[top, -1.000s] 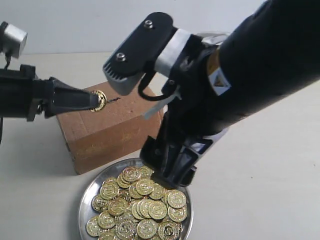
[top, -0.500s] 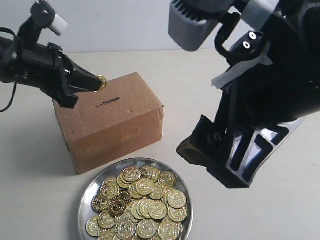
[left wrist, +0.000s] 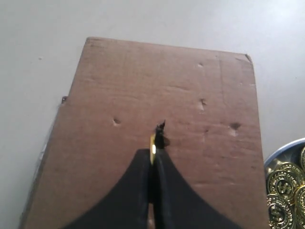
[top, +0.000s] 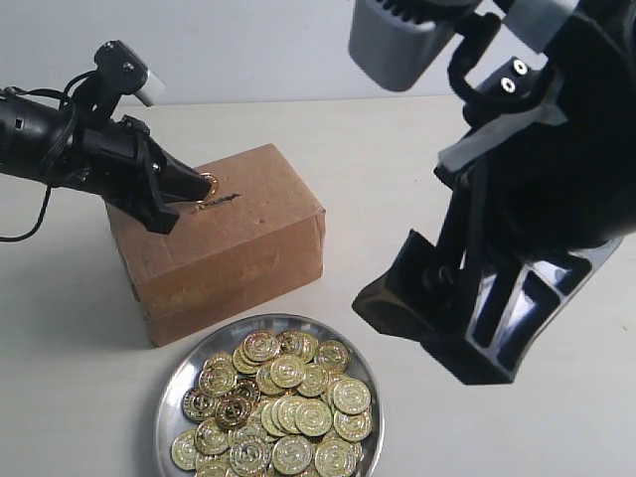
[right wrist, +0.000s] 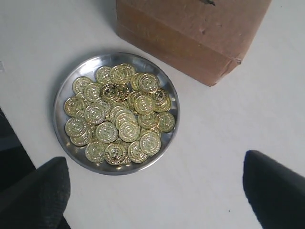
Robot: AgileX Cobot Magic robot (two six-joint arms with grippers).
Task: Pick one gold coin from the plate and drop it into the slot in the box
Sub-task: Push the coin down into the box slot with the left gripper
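The left gripper (top: 197, 189) has brought its clamped coin (left wrist: 153, 144) to the slot (left wrist: 160, 130), seen edge-on only in the wrist view; the right gripper (right wrist: 155, 191) gapes.

On my feed the box (top: 229, 238) is matt, creased cardboard, the plate (right wrist: 61, 95) shiny polished metal, the coins (right wrist: 119, 119) glossy gold.

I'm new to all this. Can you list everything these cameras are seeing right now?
box: one, brown cardboard, beside the plate.
slot: one, dark slit, in the box's top.
plate: one, shiny silver, on the table.
coins: dozens, gold, heaped in the plate.
held coin: one, gold, edge-on at the slot.
table: one, off-white, under everything.
left gripper: one, black, shut on the held coin.
right gripper: one, black, open, near the plate.
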